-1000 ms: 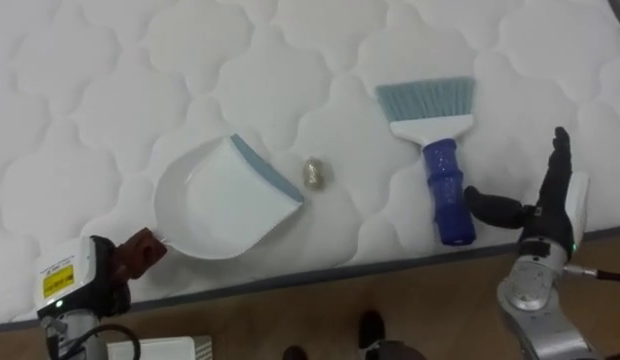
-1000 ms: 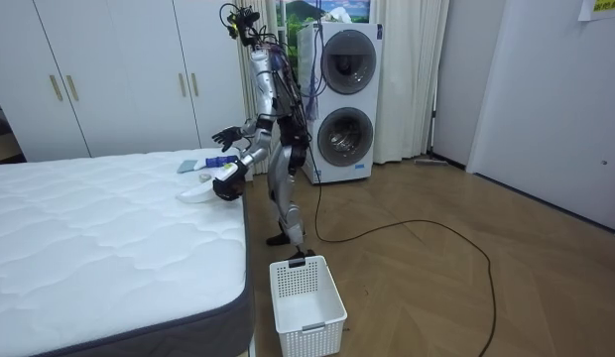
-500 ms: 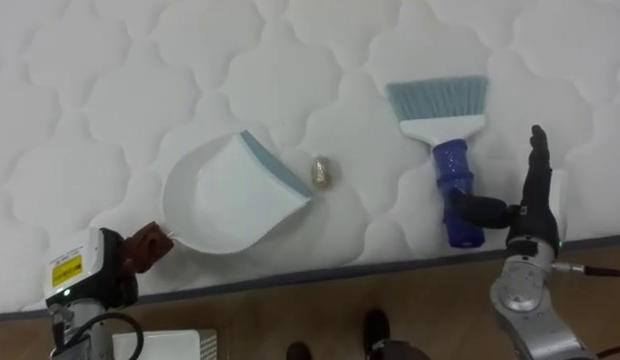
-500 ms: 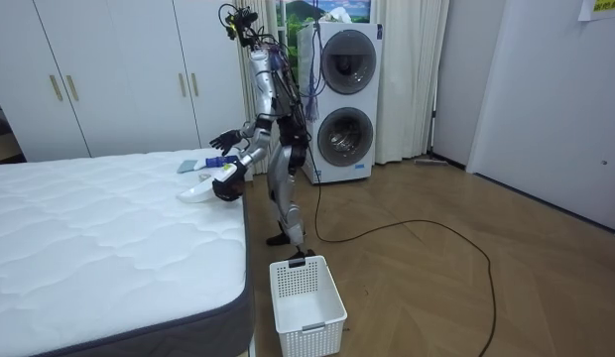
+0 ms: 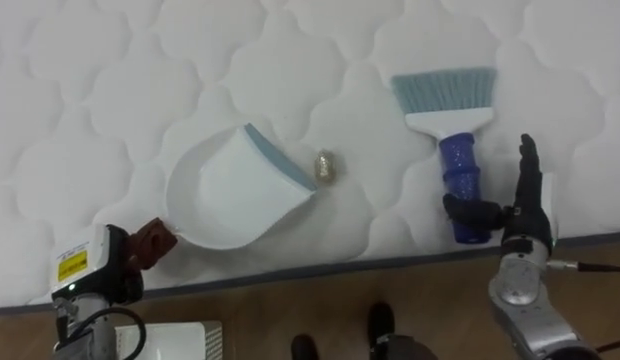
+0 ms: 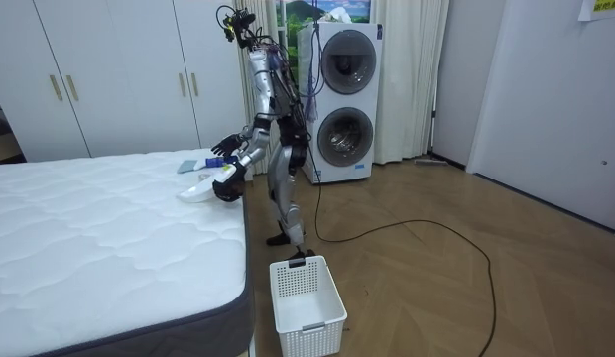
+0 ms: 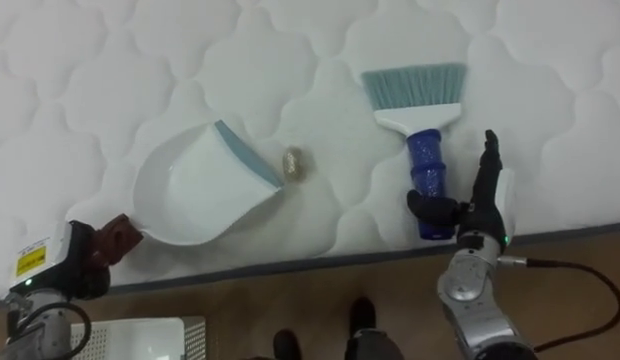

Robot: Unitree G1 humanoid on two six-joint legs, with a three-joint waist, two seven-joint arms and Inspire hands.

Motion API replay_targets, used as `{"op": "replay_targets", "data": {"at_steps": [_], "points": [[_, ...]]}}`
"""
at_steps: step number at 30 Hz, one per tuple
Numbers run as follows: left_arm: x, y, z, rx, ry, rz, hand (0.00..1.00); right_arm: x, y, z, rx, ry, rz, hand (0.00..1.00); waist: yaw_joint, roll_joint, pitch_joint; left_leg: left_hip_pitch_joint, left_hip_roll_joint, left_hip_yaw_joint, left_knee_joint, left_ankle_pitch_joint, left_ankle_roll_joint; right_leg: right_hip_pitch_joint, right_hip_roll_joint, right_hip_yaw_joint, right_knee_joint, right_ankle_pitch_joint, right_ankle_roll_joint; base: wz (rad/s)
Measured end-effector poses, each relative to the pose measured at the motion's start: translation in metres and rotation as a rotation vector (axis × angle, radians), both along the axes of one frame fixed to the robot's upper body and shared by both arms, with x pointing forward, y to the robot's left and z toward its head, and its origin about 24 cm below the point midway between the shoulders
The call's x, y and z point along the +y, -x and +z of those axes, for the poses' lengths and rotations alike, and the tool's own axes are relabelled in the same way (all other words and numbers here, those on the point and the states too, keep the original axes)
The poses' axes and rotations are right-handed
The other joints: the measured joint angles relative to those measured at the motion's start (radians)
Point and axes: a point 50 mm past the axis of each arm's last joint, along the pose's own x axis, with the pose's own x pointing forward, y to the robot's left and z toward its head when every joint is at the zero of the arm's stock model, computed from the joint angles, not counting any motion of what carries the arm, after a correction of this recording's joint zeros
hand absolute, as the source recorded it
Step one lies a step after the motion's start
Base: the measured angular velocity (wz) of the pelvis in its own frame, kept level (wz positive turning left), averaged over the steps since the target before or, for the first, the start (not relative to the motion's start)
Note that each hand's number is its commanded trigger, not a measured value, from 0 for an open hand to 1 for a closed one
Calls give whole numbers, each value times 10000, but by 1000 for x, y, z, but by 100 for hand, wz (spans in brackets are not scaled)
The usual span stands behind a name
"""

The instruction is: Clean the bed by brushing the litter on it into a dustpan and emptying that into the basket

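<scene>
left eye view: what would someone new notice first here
A white dustpan lies on the quilted mattress, gripped at its rear by the curled fingers of the left hand, with a small crumpled scrap just off its lip. To the right lies a blue-handled brush, and the open right hand stands beside its handle, thumb against it.

Right robot hand (image 5: 523, 214) upright, fingers straight, thumb out sideways — left robot hand (image 5: 115, 278) clenched.

A quilted white cloth mattress (image 5: 140, 90) bears a smooth plastic dustpan (image 5: 230, 195) and glossy blue-handled brush (image 5: 458, 165).
</scene>
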Motion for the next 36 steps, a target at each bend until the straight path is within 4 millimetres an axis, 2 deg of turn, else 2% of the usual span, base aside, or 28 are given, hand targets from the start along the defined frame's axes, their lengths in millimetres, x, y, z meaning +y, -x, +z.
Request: {"op": "replay_targets", "data": {"at_steps": [12,21,34,36], "points": [[-2,-5,1,22,-99,-193,100,-2,8,-15,917,-346,154,0,142,15,-15,-13,29,-88,114,4,4,154,-57,-341,-76,10,6,3],[-4,-7,2,30,-236,-438,100,-6,2,-16,1354,-294,585,0,139,14,-15,3,66,-90,153,1,2,186,-66,-468,-47,68,-86,1],[-6,-10,2,318,-414,-644,100,-14,-1,-22,2459,1110,1060,0,183,1,-17,-41,34,-172,360,17,24,180,-160,-583,139,88,-99,1],[-8,-12,3,316,-473,-779,100,-17,-1,-23,2705,1441,1170,90,188,3,-16,-26,8,-176,358,38,59,192,-224,-690,172,88,-99,6]]}}
